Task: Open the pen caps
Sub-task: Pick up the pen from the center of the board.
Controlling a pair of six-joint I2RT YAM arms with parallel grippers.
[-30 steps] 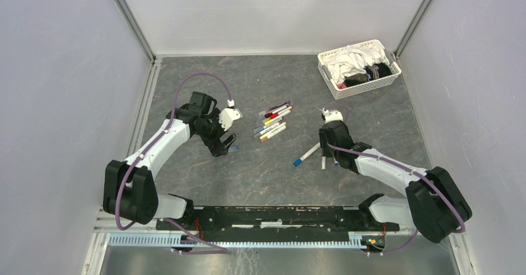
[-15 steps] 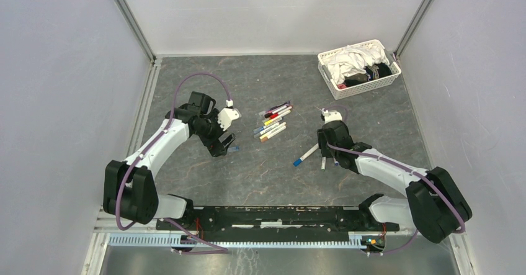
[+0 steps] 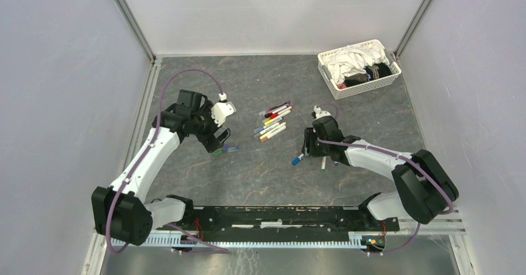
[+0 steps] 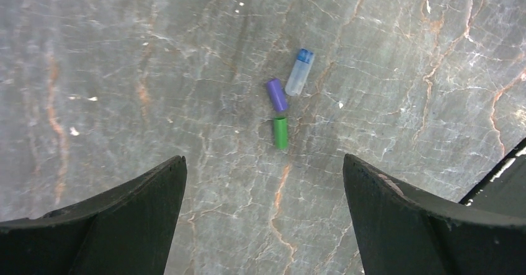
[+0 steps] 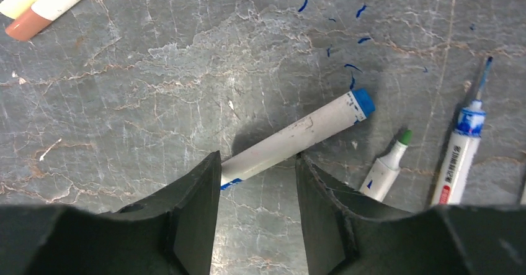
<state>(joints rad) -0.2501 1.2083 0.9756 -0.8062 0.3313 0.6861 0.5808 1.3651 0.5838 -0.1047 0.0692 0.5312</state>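
Your left fingers [image 4: 111, 225] are wide open over three little plastic caps [image 4: 280, 132]. Your right fingers [image 5: 192, 219] sit apart around the blue-ended white pen [image 5: 298, 135], ready to grab it.

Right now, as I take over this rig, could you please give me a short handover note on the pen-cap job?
Left pincer: open, empty, over three loose caps on the table: green cap, purple cap, clear cap.
Right pincer: straddles the blue-ended pen lying on the table; grip unclear.
Done: three caps off; green-tipped pen and blue-tipped pen lie uncapped beside the right pincer.
Left: the blue-ended pen, then the pen row mid-table, which looks still capped.
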